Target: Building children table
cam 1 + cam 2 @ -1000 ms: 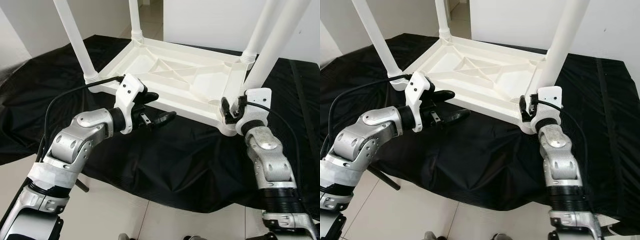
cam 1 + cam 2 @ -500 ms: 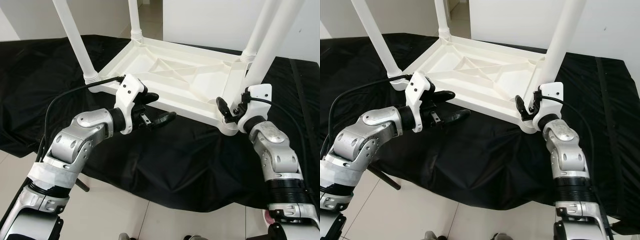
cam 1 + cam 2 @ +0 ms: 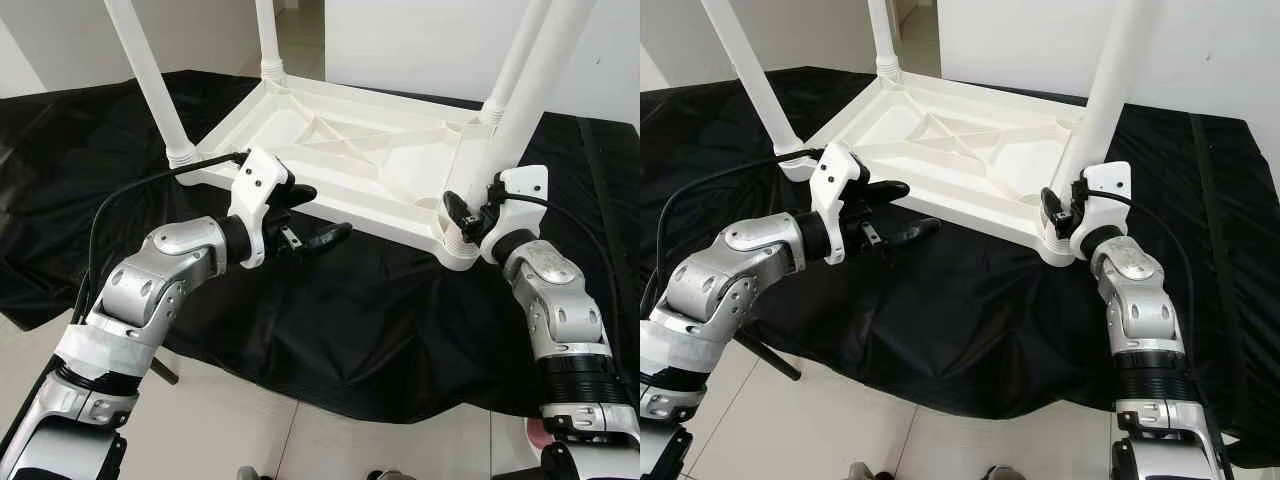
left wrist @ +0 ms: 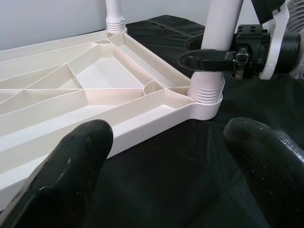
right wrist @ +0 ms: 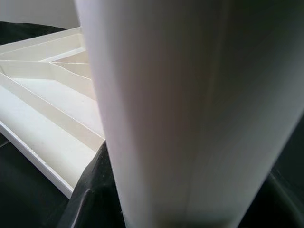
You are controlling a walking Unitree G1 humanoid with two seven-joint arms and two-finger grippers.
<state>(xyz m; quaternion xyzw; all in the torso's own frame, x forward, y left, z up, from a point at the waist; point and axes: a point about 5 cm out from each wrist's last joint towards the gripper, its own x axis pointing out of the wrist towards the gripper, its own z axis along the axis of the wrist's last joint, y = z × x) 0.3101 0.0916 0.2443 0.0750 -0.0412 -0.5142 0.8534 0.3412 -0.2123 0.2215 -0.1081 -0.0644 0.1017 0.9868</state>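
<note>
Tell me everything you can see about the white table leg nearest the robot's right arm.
The near right table leg is a smooth white tube, plastic by its look, standing almost upright with a slight lean. Its ribbed foot sits in the corner socket of the upturned white tabletop, which lies on a black cloth. The right claw has a black finger on each side of the leg just above the socket. The leg's top runs out of view.
</note>
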